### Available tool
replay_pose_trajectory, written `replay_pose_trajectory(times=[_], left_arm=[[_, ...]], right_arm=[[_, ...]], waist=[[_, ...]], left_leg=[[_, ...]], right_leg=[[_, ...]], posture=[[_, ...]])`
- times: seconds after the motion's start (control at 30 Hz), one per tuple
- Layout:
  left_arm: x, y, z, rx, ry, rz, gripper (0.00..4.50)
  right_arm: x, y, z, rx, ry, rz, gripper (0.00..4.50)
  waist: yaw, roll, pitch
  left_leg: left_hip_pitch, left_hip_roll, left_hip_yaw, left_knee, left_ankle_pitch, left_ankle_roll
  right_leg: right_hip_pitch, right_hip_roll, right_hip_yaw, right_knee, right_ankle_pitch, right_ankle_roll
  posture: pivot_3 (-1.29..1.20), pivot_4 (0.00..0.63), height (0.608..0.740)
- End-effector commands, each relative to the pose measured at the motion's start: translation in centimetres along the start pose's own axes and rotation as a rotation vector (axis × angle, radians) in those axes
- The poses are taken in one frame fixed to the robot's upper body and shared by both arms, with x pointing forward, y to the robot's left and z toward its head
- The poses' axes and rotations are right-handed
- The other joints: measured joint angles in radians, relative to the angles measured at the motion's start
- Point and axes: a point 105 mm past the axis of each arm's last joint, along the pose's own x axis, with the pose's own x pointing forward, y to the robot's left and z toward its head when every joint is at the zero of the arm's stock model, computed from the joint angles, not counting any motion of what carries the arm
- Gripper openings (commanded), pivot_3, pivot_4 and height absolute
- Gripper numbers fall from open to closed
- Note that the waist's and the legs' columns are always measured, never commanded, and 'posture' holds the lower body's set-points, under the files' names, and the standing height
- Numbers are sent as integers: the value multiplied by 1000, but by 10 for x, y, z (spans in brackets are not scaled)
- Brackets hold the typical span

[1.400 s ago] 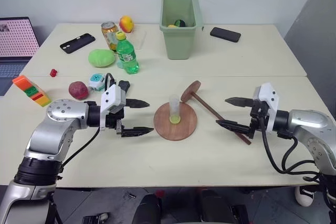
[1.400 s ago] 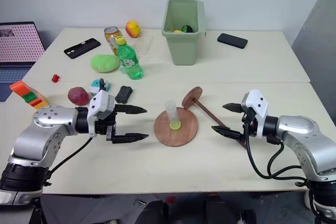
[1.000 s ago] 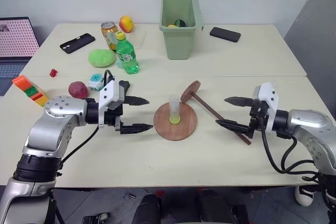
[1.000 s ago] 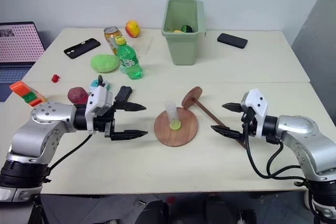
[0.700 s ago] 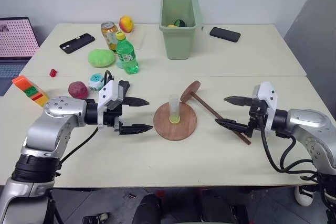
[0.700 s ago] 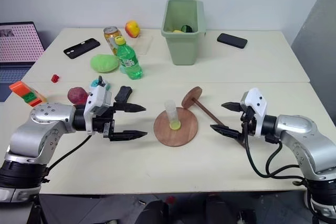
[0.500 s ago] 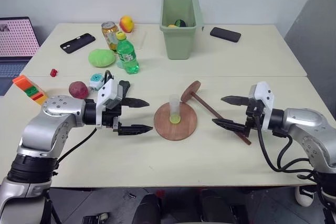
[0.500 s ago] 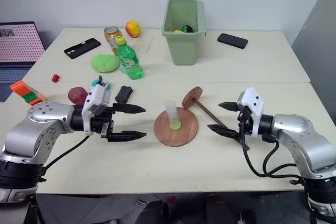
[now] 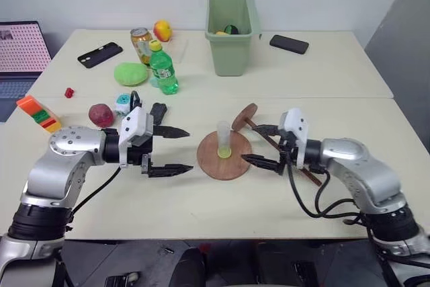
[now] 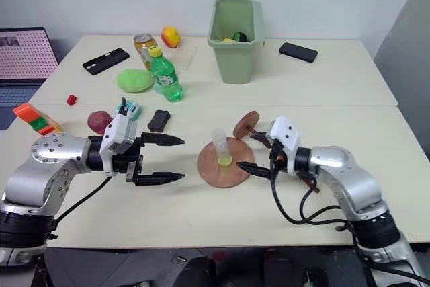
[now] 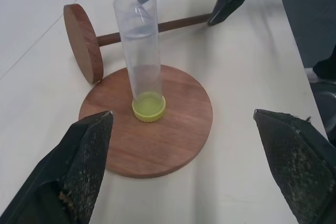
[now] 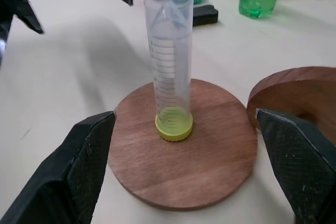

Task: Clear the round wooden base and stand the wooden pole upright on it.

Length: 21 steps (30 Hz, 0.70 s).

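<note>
On the cream table (image 9: 201,199), a clear tube (image 9: 223,140) stands upright on the round wooden base (image 9: 225,156); the wooden pole (image 9: 250,122) lies just right. The left gripper (image 9: 173,150) and right gripper (image 9: 259,144) flank the base, both spread and empty.

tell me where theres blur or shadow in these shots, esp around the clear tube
Right wrist view: the clear tube is sharp, its scale lines readable; the other gripper at the frame edge is soft, and a faint shadow lies on the table behind the tube. Left wrist view: the tube's upper rim looks smeared.

Office or lab — pale tables (image 9: 322,72), laptop (image 9: 20,55).
</note>
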Motion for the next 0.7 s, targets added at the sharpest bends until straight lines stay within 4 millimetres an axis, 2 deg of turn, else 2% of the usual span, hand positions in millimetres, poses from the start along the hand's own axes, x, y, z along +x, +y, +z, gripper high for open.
replay_pose_trajectory(times=[0.03,0.2,0.37,0.47,0.6,0.7], left_arm=[[1,-1,7,38,-8,-8,4500],[3,1,7,41,-9,-11,4500],[3,1,7,39,-9,-9,4500],[3,1,6,39,-8,-8,4500],[2,4,6,48,-3,1,4500],[2,6,6,54,-2,6,4500]], right_arm=[[14,-1,8,-48,-33,-4,4476],[43,-1,9,-21,-67,-12,4476],[58,2,10,5,-98,9,4476],[65,9,14,5,-121,42,3962],[70,13,19,5,-153,64,2814],[71,14,21,-1,-164,69,2412]], waist=[[-1,0,0],[-8,0,0],[-15,0,0],[-19,0,0],[-26,0,0],[-28,0,0]], left_leg=[[0,0,0,0,0,0],[1,0,0,0,0,0],[0,0,1,0,1,-1],[0,0,1,0,1,-1],[0,1,0,0,1,-1],[0,1,0,0,1,-1]], right_leg=[[0,0,0,0,0,0],[-1,1,0,2,0,0],[-3,1,1,4,0,0],[-4,0,1,5,0,0],[-4,1,1,6,0,0],[-5,1,1,7,0,0]], posture=[[0,150,740],[0,150,740],[0,150,740],[0,150,740],[0,150,740],[0,150,740]])
